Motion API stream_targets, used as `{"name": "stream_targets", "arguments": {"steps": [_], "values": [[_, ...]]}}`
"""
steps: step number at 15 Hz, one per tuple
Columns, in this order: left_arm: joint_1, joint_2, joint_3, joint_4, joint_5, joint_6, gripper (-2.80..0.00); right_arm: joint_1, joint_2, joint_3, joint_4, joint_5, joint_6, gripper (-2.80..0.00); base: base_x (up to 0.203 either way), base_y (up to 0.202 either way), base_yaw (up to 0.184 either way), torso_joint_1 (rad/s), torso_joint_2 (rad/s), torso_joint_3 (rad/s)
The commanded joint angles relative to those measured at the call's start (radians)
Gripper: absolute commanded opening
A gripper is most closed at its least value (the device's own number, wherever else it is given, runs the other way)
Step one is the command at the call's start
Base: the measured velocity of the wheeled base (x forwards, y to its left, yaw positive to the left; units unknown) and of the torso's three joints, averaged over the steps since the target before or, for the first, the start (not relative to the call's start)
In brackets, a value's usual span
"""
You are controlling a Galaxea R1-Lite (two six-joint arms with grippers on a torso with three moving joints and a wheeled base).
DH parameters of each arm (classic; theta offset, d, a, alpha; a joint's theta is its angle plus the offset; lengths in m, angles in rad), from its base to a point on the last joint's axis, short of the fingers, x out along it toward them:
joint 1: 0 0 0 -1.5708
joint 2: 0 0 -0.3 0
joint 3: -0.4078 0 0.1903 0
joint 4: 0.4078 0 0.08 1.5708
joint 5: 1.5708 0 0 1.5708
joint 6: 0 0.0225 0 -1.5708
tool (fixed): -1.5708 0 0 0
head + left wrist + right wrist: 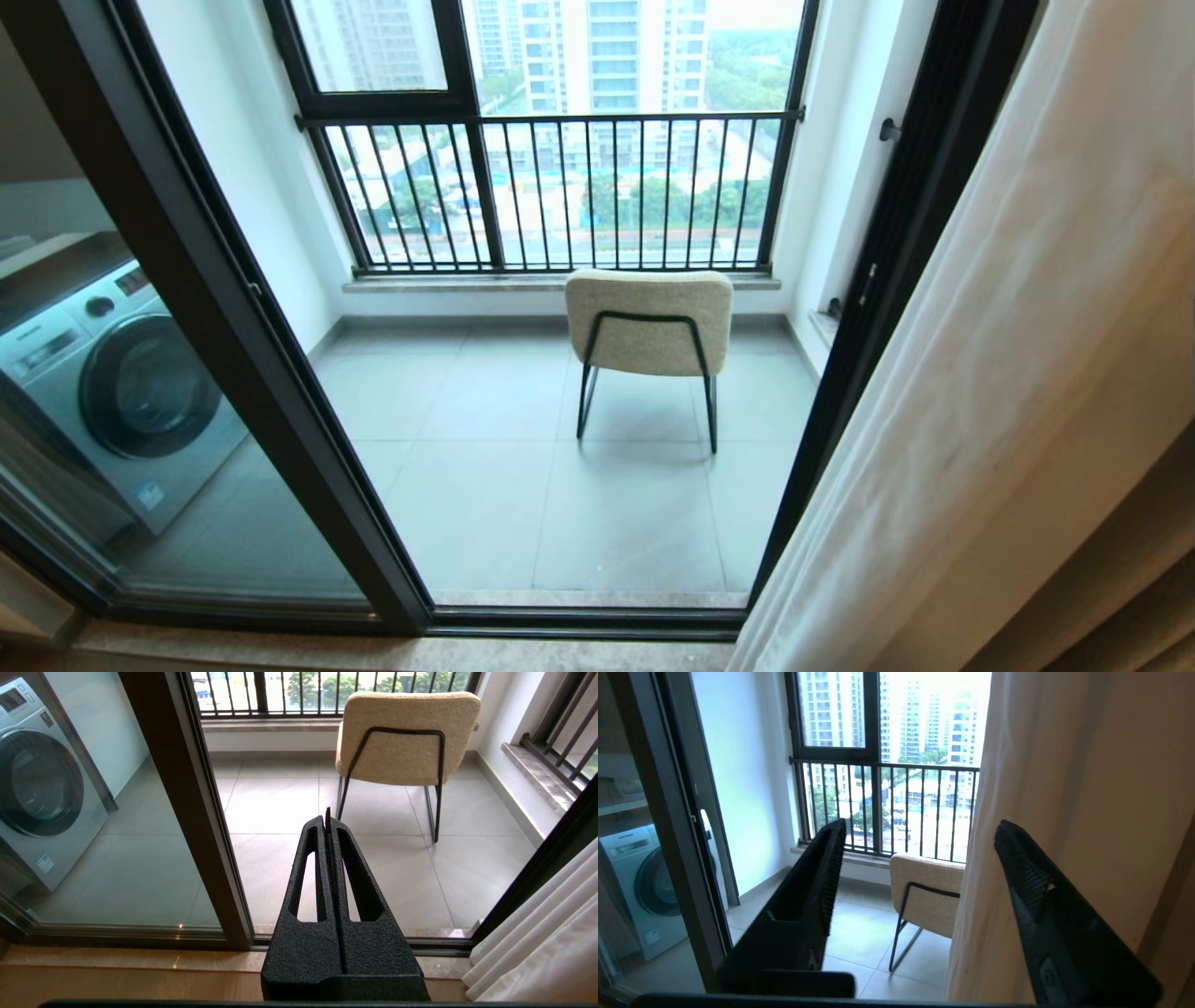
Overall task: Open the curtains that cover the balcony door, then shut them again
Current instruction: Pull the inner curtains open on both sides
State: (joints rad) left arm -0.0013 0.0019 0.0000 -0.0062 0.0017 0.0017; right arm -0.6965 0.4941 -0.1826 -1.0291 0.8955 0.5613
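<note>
The curtains (pixel 1008 392) hang bunched at the right edge of the balcony door (pixel 224 308), so the chair (pixel 651 322) and railing beyond show unveiled: by the look of it the opening half is done and the drawing-shut is left. The right gripper (pixel 920 854) stands spread, its fingers (pixel 822 868) released either side of the curtain's leading edge (nothing pinched yet), which reads as setting up for the closing pull. The left gripper (pixel 328 816) is clenched and empty, hanging low in front of the doorway.
</note>
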Motion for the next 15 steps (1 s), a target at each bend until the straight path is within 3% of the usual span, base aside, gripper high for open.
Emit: {"name": "stream_targets", "arguments": {"steps": [1,5,9,11,13,15], "values": [[0.001,0.000,0.000,-0.001,0.000,0.000,-2.80,0.042,-0.100,-0.004,0.029,-0.007,0.002,-2.80,0.000,0.000,0.000,0.000,0.00,0.000],[0.000,0.000,0.000,0.000,0.000,0.000,-2.80,0.149,-0.171,-0.005,0.107,-0.017,-0.028,-2.80,0.000,0.000,0.000,0.000,0.00,0.000],[0.001,0.000,0.000,-0.001,0.000,0.000,-2.80,0.261,-0.204,0.008,0.324,-0.049,-0.267,-2.80,0.000,0.000,0.000,0.000,0.00,0.000],[0.001,0.000,0.000,-0.001,0.000,0.000,-2.80,0.347,-0.205,0.028,0.423,-0.164,-0.389,-2.80,0.000,0.000,0.000,0.000,0.00,0.000],[0.001,0.000,0.000,-0.001,0.000,0.000,-2.80,0.449,-0.207,0.067,0.482,-0.364,-0.509,-2.80,0.000,0.000,0.000,0.000,0.00,0.000],[0.001,0.000,0.000,-0.001,0.000,0.000,-2.80,0.521,-0.207,0.123,0.493,-0.507,-0.599,-2.80,0.000,0.000,0.000,0.000,0.00,0.000]]}}
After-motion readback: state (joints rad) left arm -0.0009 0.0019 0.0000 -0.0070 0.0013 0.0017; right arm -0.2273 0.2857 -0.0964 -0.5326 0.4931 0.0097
